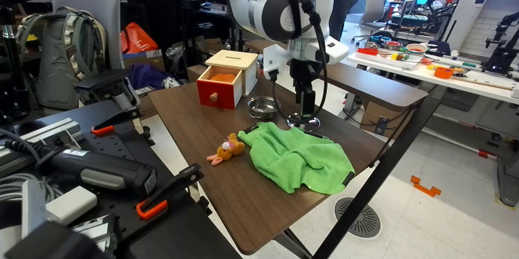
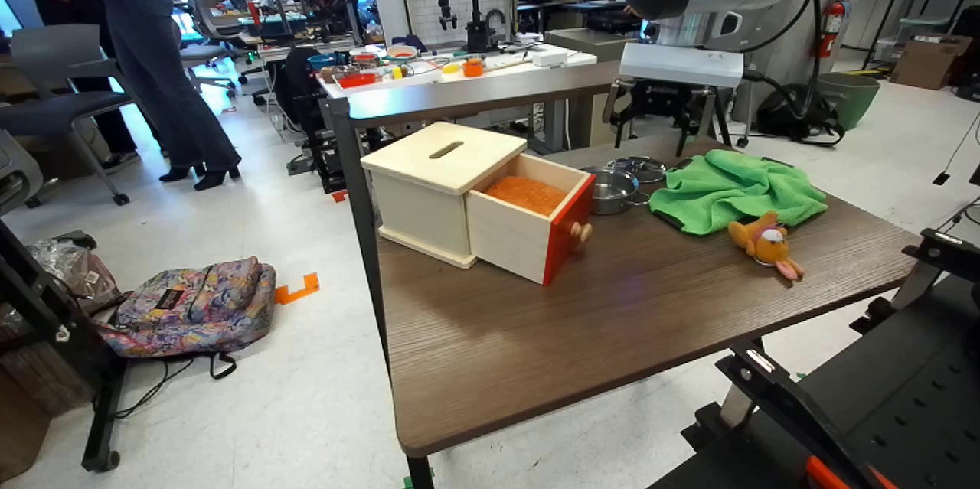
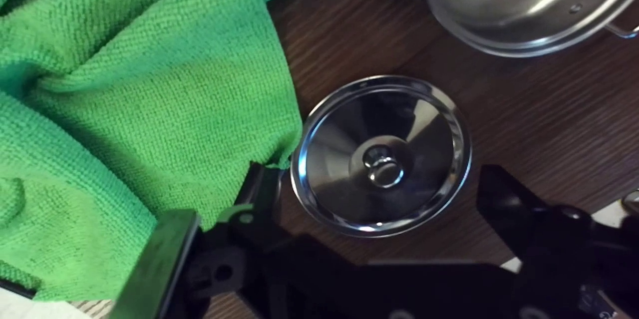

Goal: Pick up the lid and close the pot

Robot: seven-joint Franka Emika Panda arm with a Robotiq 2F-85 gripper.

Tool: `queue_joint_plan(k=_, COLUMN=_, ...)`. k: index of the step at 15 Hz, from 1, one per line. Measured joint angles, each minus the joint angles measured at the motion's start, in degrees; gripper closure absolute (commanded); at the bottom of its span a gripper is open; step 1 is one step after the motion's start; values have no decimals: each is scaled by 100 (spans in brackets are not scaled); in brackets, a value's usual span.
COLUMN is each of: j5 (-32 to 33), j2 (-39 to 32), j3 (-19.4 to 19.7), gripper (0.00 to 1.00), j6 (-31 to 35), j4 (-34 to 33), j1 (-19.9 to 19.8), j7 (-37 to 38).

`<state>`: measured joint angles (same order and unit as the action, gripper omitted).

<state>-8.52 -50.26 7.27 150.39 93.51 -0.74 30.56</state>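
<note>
Lid (image 3: 381, 157), round, silvery and knobbed on top, lies flat on the wood-grain table (image 1: 251, 210) at the very edge of the green cloth (image 1: 300, 159) — whether its rim touches the fabric is hard to tell. Above this same edge of the cloth hangs the Robotiq gripper (image 3: 378, 169), jaws spread wide, one to either side of the lid in the wrist view. Just beside the cloth stands the small silvery pot (image 1: 262, 110), upright and uncovered, apart from the lid. Farther from the cloth, past the pot, sits a pale wooden box (image 2: 425, 200) with a slotted top; its red-fronted drawer (image 2: 509, 236) is pulled out — orange contents (image 2: 528, 194) show inside. An orange plush toy (image 1: 227, 151) with pink ears lies near the cloth, along a different side from the lid. The cloth is rumpled, with dark strips along parts of its border, in both exterior views.
</note>
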Motion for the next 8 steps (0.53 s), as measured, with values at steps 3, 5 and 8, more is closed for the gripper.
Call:
queue_joint_plan(k=3, j5=-2, j2=-78, j3=0, gripper=25, j6=-6, j4=-3, j1=-16, j7=0)
queue_joint_plan(k=5, j5=-3, j2=-142, j3=0, gripper=30, j6=-8, j4=-6, j1=-19, j7=0)
queue_joint_plan(k=8, j5=-3, j2=-211, j3=1, gripper=56, j6=-8, j4=-22, j1=-19, j7=0)
